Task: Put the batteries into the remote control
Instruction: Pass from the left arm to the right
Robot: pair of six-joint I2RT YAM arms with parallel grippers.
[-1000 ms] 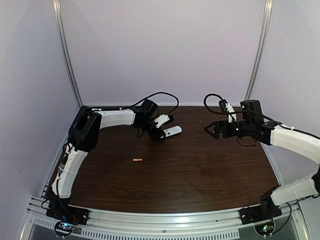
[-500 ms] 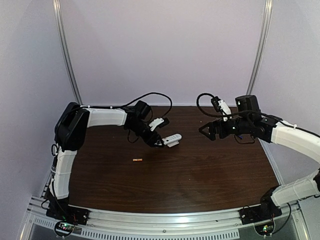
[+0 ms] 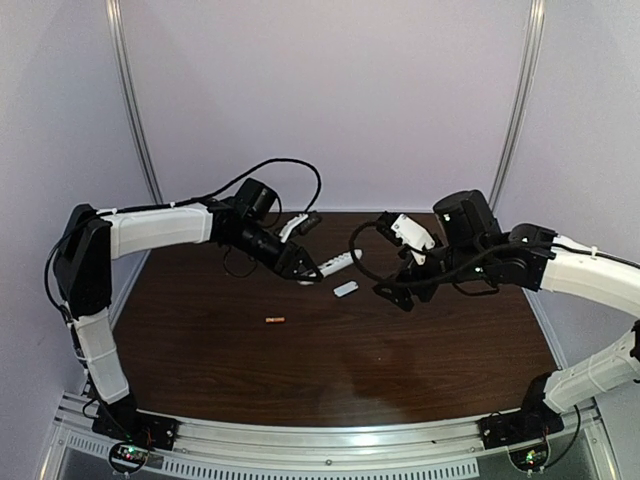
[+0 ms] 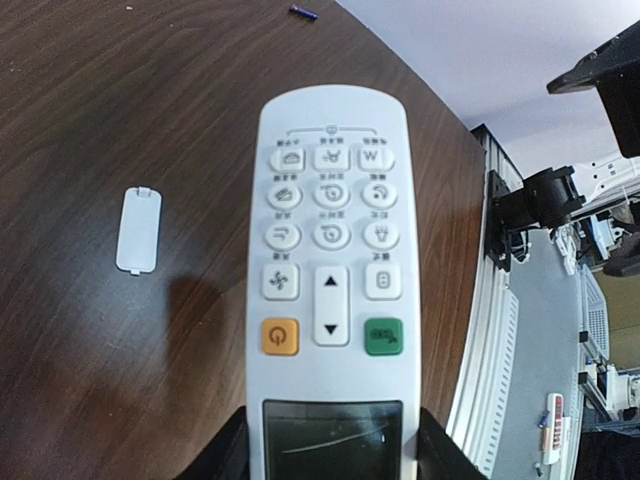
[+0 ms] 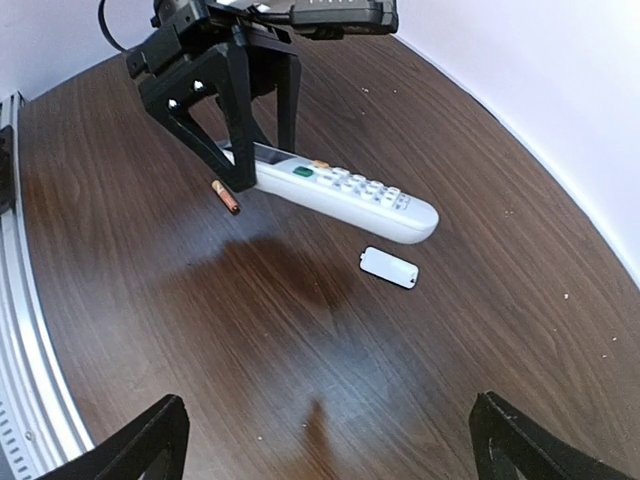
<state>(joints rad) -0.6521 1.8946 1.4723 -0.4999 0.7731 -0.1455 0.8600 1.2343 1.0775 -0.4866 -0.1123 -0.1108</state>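
So the left pincer (image 4: 332, 455) has the remote control (image 4: 330, 270) clamped at its display end, buttons up. A small white cover (image 4: 138, 229) lies flat on the table (image 4: 90, 90) nearby.

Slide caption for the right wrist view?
Left pincer holds the remote control buttons-up off the table, a loose white cover and one battery lying on it.

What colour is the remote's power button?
The power button is orange, clearest in the left wrist view.
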